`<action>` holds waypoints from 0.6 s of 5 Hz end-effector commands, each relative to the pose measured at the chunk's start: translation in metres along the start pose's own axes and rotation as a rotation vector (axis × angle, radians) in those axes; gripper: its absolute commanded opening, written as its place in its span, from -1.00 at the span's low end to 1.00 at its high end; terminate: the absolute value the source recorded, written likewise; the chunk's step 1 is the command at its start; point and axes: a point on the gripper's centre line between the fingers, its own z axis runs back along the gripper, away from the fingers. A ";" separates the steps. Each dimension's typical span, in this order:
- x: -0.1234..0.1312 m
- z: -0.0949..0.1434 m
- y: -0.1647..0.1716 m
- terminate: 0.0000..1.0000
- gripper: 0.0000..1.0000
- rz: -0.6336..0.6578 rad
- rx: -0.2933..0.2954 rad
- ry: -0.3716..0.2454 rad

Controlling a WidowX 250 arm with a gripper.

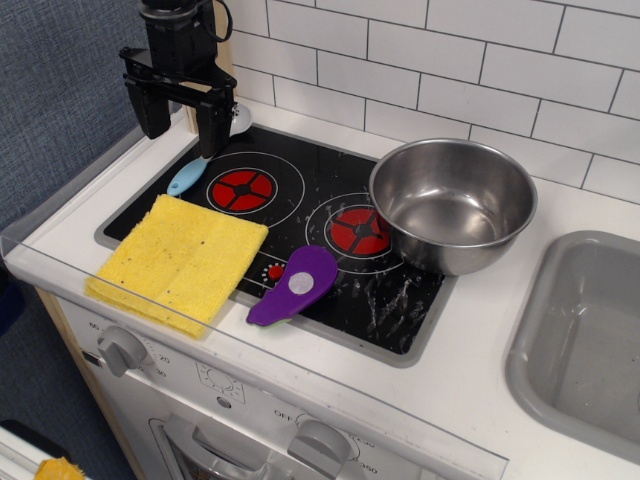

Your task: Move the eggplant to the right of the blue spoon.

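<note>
Black tool (180, 122) hangs spread and empty over the stove's back-left corner, just above the spoon (188, 177). The eggplant (295, 286) lies well apart toward the front edge of the cooktop, right of the sponge (180, 260), its long axis running diagonally front-left to back-right.

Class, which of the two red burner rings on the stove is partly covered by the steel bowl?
The right red burner ring; the steel bowl overlaps it, unlike the left ring.
</note>
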 end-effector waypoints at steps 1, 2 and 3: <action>0.000 0.000 0.000 -1.00 1.00 0.000 0.000 0.000; -0.011 0.010 -0.022 -1.00 1.00 -0.052 -0.023 -0.056; -0.020 0.021 -0.040 -1.00 1.00 -0.113 -0.019 -0.088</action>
